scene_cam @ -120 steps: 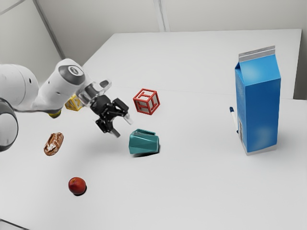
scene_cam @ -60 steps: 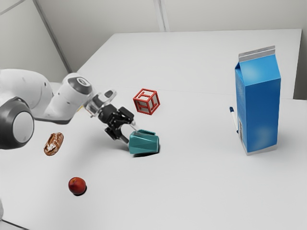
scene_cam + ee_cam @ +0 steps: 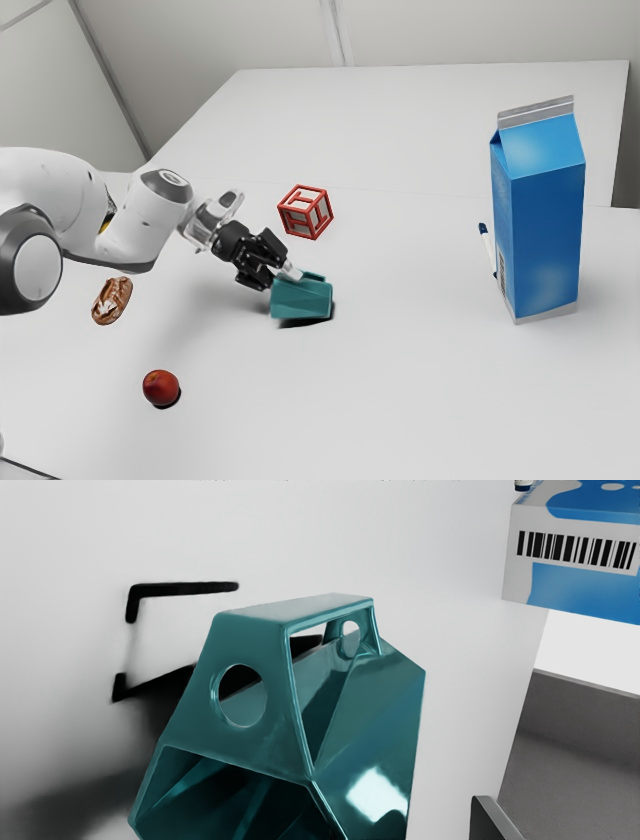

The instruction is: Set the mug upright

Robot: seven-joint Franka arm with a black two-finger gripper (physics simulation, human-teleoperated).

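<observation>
The teal faceted mug point(image 3: 302, 299) lies on its side on the table, its handle uppermost and its base toward the exterior view's right. At the mug's mouth end is my gripper point(image 3: 280, 278), with a light fingertip close to the rim and handle. In the wrist view the dark open mouth of the mug point(image 3: 365, 740) faces my hand. My gripper point(image 3: 320, 821) is open there: one finger stands apart beside the mug's wall, and the other is hidden by the mug.
A red-framed block point(image 3: 305, 212) stands behind the mug. A tall blue carton point(image 3: 543, 225) and a pen point(image 3: 487, 248) are at the exterior view's right. A red fruit point(image 3: 161, 387) and a brown pastry point(image 3: 111, 300) lie at the left.
My gripper has come down and toward the exterior view's right to reach the mug's mouth end, tilting as it moved. The mug has barely shifted.
</observation>
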